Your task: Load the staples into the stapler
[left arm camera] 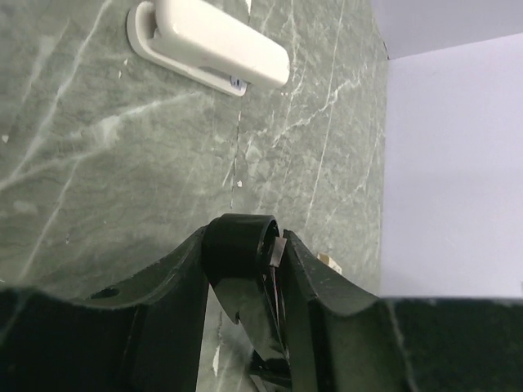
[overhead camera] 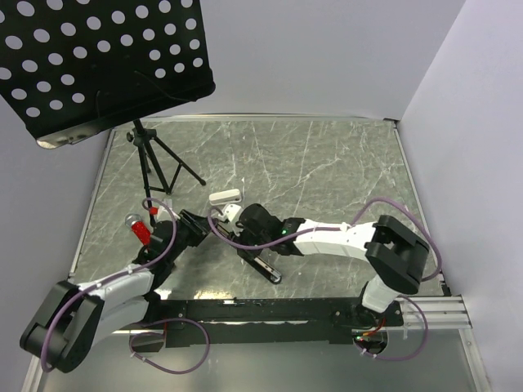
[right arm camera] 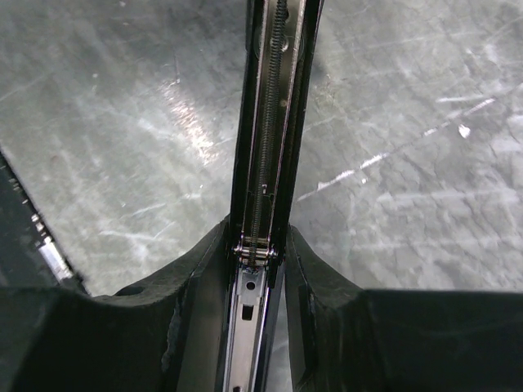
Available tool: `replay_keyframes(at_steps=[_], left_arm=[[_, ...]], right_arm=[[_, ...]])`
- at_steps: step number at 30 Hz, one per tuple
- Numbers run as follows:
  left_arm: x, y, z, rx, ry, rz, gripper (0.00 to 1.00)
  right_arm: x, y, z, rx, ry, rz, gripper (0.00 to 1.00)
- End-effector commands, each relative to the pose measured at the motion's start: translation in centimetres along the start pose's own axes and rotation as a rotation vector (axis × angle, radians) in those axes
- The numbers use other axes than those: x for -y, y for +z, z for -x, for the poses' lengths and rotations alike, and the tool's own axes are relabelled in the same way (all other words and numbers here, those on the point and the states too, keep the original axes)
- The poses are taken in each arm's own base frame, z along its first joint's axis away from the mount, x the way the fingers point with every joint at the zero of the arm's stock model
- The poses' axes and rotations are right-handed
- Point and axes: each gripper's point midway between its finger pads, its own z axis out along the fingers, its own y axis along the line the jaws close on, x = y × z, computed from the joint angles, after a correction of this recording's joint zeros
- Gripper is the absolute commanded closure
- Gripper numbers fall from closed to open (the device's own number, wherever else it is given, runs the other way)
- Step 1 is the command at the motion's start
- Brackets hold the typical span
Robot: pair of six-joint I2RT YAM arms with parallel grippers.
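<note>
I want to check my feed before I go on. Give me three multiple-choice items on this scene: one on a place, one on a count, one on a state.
1. Where is the white stapler?
A) held in a gripper
B) lying free on the table
C) on a shelf

2. How many staplers show?
A) one
B) two
C) three

3. The black stapler is
A) swung open
B) closed flat
C) lying untouched

Answers:
1 B: it rests on the marble top, with no fingers on it.
2 B: one white and one black.
3 A: its spring rail is bared, and the right gripper clamps it.
</note>
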Motion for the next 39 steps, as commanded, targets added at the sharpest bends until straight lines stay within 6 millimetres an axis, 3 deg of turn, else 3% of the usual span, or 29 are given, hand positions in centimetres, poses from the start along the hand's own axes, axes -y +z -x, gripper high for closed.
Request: replay_keyframes(at_steps=[1,4,7,9,11,13,17,19,20,22,23,25,29,31,32,39], left_arm=[[-0.1,-0.2,1.6,0.07,0.137,0.018,0.99],[-0.4,-0.6,1.9,0.083,0.2,0.032,0.99],[-0.6,-1.0,2.4,0.106,0.249,0.047,0.99],[-0.7,-1.2,2.6,0.118,0.277,0.058,0.99],[-0.4,-1.6,3.2,0.142,0.295,0.062,0.99],[0.3,-2.0,3.5,0.159,0.325,0.05,0.99],[0.1,-2.7,4.5,0.192,0.366,0.111,0.99],[-0.1,-2.9,5.0,0.211,0.383,0.138,0.99],[0.3,-3.0,5.3,0.22,0.386,0.137,0.99],[0.2,-3.1,5.3,0.218,0.402,0.157,0.99],[0.8,-3.2,5.7,0.23,0.406,0.154,0.99],[0.7,-3.5,5.9,0.232,0.424,0.192,0.99],[1.7,-4.1,6.7,0.254,0.444,0.197,0.99],[1.4,-4.3,6.8,0.254,0.451,0.216,0.99],[1.6,-4.3,6.8,0.252,0.454,0.211,0.99],[1.7,-4.3,6.2,0.229,0.465,0.202,0.99]], right_arm=[[1.5,0.9,2.3,0.017,-0.027,-0.066,0.98],[1.8,1.6,2.2,-0.01,-0.029,-0.086,0.91],[1.9,1.6,2.5,-0.013,-0.021,-0.092,0.78],[1.8,1.3,2.4,-0.013,-0.013,-0.087,0.65],[1.6,0.7,2.1,-0.008,-0.006,-0.083,0.55],[1.3,-0.4,2.6,0.024,0.02,-0.08,0.51],[1.1,-2.2,0.8,0.046,0.077,-0.077,0.39],[1.1,-3.4,0.9,0.084,0.096,-0.081,0.37],[1.1,-3.5,-0.3,0.085,0.116,-0.085,0.37],[1.2,-4.6,-0.2,0.14,0.131,-0.096,0.36],[1.5,-4.5,-1.4,0.141,0.145,-0.109,0.36],[1.7,-5.2,-2.0,0.162,0.149,-0.121,0.36],[1.2,-4.7,-3.4,0.21,0.157,-0.084,0.39],[1.1,-4.4,-2.9,0.255,0.166,-0.07,0.41],[1.0,-4.1,-3.8,0.247,0.173,-0.068,0.41],[0.4,-3.0,-3.2,0.287,0.148,-0.023,0.44]])
